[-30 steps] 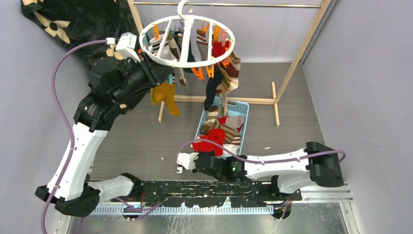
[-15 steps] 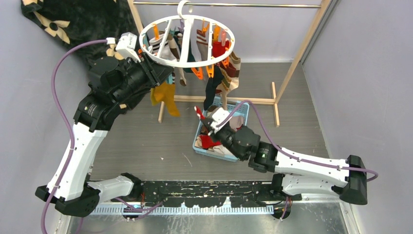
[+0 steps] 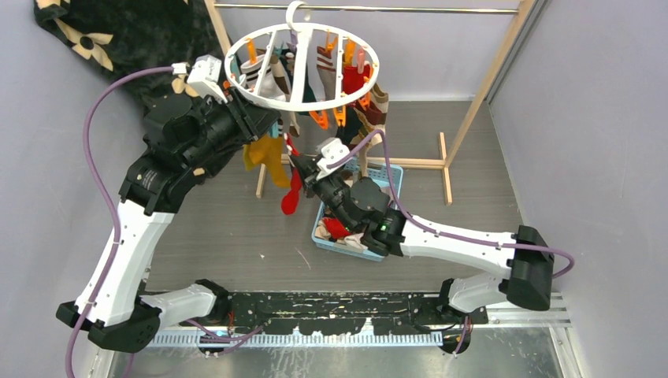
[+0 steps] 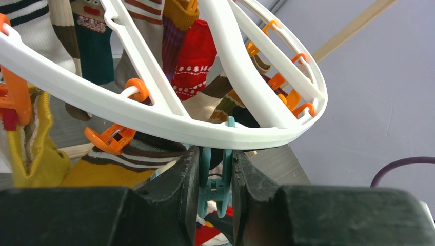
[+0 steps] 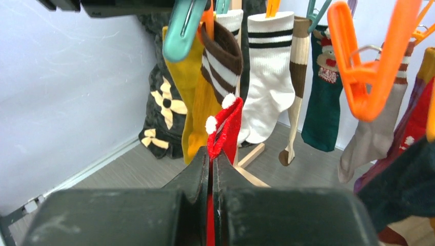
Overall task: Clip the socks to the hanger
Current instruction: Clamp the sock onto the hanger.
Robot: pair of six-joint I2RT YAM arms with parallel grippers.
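Note:
The white ring hanger (image 3: 302, 101) hangs from the rack bar with several socks clipped on; it also shows in the left wrist view (image 4: 154, 115). My left gripper (image 3: 264, 122) is shut on a teal clip (image 4: 218, 177) under the ring's near rim, squeezing its handles. My right gripper (image 3: 297, 163) is shut on a red sock (image 3: 291, 193) with white pompoms and holds it up just below that clip. In the right wrist view the red sock (image 5: 225, 128) rises from my closed fingers (image 5: 197, 177) toward the teal clip (image 5: 183, 28). More socks lie in the basket.
A light blue basket (image 3: 391, 175) with socks stands on the floor under the hanger. The wooden rack (image 3: 473, 102) frames the hanger. A black blanket with tan flowers (image 3: 118, 35) hangs at the back left. Grey walls close both sides.
My right arm has lifted the red sock out of the basket and carried it up and left to the teal clip. My left gripper has stayed on the clip.

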